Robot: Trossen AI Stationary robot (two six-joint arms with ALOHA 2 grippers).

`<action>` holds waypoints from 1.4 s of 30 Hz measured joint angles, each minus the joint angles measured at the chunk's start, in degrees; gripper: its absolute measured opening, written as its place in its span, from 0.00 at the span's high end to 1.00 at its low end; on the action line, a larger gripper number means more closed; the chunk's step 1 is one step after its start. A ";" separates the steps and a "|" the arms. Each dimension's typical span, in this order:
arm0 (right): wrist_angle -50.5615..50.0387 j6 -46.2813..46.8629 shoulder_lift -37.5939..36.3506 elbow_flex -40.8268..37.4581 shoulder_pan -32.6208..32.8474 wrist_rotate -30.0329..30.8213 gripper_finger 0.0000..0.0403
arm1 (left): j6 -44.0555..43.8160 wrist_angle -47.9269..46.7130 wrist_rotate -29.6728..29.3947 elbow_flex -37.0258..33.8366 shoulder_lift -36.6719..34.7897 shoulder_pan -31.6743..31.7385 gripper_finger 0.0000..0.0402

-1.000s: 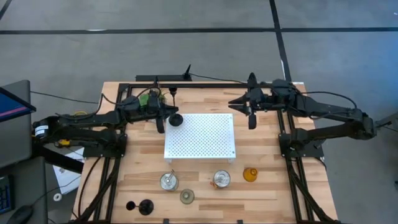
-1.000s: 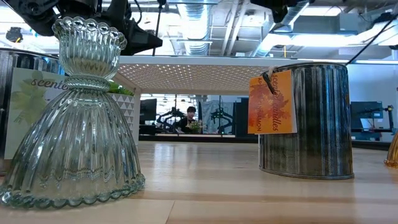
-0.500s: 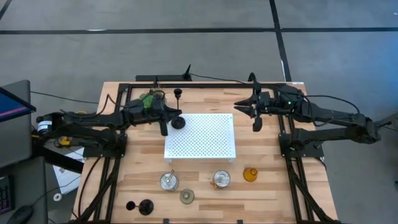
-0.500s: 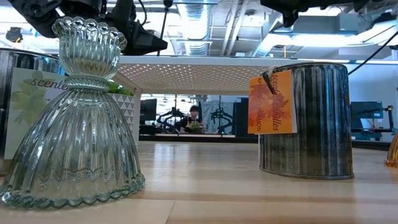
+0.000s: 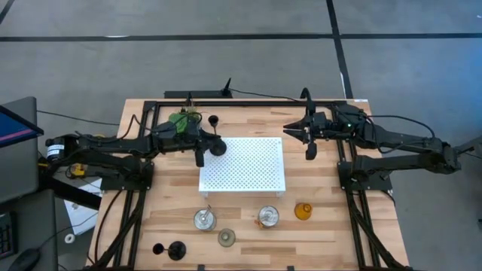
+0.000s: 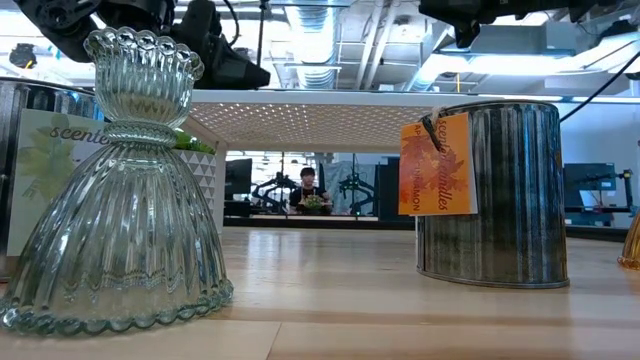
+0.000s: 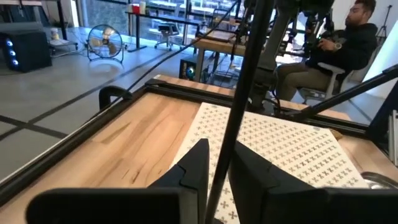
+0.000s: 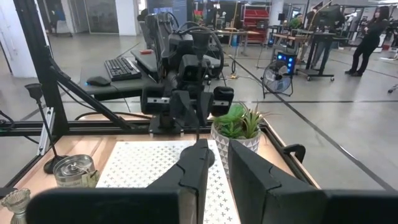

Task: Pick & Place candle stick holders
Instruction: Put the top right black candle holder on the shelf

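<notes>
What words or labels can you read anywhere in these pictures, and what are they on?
"scente": start of a word on the pale leaf-printed card behind the ribbed glass holder; the rest is hidden.
Orange tag on the metal tin: leaf print with lettering, too blurred to read.
No other readable text.

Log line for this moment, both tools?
left tool: at black holder, white platform corner | right tool: idle, right of platform

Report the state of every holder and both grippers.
Black holder, at platform corner, stem in left gripper.
Right gripper, empty, right of platform.
Second black holder, upright behind platform.
Third black holder, lying on its side.
Silvery cups, upright.
Green holder, upright.
Amber holder, upright.
</notes>
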 joint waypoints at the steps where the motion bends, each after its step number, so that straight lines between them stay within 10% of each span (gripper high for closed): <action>1: -0.01 0.00 0.00 0.00 0.00 0.00 0.87 | 0.00 -0.21 0.02 0.00 0.04 -0.02 0.85; 22: -0.95 -0.01 0.04 0.00 0.17 -0.07 0.87 | 0.02 0.15 1.14 0.00 0.00 -0.68 0.65; 42: -2.39 -0.02 0.07 0.00 0.17 -0.48 0.87 | 0.02 0.00 4.17 0.03 -0.02 -2.93 0.66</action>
